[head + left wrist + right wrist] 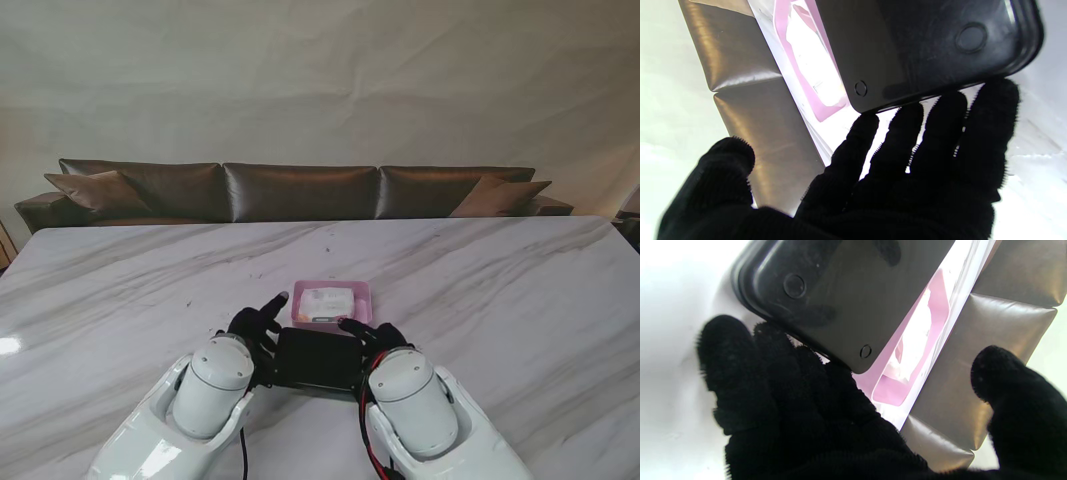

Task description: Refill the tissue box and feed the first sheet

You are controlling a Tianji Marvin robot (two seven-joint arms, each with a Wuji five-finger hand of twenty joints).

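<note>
The black tissue box (pixel 318 358) sits between the two hands near my edge of the worktop (pixel 520 290), its long axis running left to right. The wrist views show a flat dark face with small round studs near its corners (pixel 860 88), which looks like the underside, so the box appears turned over or tilted; whether it rests on the worktop or is lifted I cannot tell. Just beyond it, farther from me, lies a pink tray (pixel 331 304), also long side left to right, holding a white tissue pack (pixel 326 299); box and tray are just beside each other.

The left hand (pixel 256 328) in its black glove lies against the left end of the box, fingers (pixel 917 133) straight and together along its edge, thumb held wide apart, one finger pointing toward the tray. The right hand (pixel 372 333) mirrors this at the right end, fingers (pixel 740 350) at the box's rim, thumb spread away. Whether either hand truly grips the box I cannot tell.

Beyond the worktop stands a brown leather sofa (pixel 300 190) against a pale backdrop.
</note>
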